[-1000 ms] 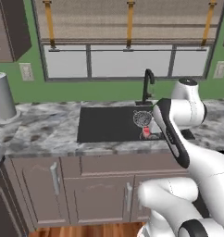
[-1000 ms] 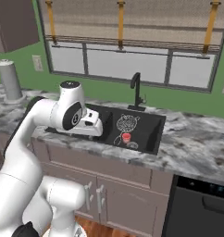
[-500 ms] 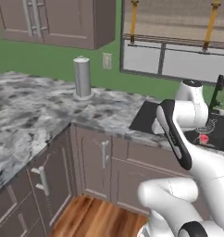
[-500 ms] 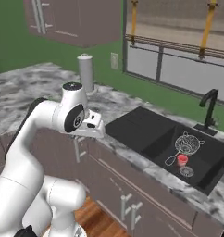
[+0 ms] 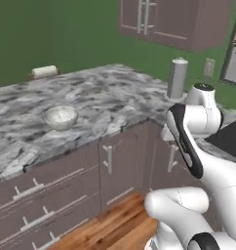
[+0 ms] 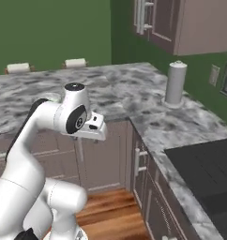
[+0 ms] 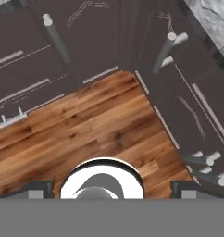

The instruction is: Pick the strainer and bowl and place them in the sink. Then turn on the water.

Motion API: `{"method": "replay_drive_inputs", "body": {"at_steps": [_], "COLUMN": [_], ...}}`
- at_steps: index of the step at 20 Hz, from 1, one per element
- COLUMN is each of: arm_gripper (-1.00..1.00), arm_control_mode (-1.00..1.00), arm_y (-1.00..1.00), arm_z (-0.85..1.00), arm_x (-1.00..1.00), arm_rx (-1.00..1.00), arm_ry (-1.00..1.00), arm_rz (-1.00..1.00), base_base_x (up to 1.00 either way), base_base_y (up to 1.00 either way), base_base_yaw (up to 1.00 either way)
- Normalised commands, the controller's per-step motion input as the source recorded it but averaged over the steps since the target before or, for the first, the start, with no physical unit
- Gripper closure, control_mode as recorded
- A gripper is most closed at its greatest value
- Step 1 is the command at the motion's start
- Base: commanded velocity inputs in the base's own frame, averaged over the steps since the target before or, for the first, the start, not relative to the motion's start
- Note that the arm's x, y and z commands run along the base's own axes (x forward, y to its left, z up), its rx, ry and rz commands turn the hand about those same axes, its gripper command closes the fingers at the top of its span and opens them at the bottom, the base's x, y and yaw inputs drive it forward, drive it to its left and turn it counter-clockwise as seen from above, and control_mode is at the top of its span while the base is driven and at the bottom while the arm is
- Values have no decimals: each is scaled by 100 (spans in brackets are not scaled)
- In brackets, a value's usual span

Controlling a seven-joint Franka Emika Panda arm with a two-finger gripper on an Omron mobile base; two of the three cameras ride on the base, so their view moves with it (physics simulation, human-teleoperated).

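Grey marbled L-shaped worktop (image 5: pixel 105 97) against green walls, dark cabinets (image 5: pixel 110 168) below, wood floor (image 7: pixel 90 125) underneath. From left: stool backrest (image 5: pixel 44 71), speckled bowl (image 5: pixel 60 117) sitting alone, tall canister (image 5: pixel 177 78), black sink (image 6: pixel 209 171) corner. End effector (image 7: pixel 111 189) spread apart, gripping nothing, aimed floorward.

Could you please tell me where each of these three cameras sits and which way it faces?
Left base view: behind the arm's left, facing the corner counter with the bowl; arm at right.
Right base view: behind its right, facing counter and sink; arm at left.
Hand view: on the hand, facing floor and cabinets; open gripper.
Both base views share the canister.
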Motion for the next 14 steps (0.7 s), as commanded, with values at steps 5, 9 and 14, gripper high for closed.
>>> {"method": "replay_drive_inputs", "body": {"at_steps": [5, 9, 14], "arm_gripper": [-100, -100, -100], "arm_control_mode": [100, 100, 100], "arm_y": [0, 0, 0], "arm_z": [0, 0, 0], "arm_x": [0, 0, 0], "arm_rx": [0, 0, 0], "arm_ry": [0, 0, 0], "arm_rz": [0, 0, 0], "base_base_x": [4, 26, 60], "base_base_y": [0, -1, 0], "base_base_yaw": [75, 64, 34]}}
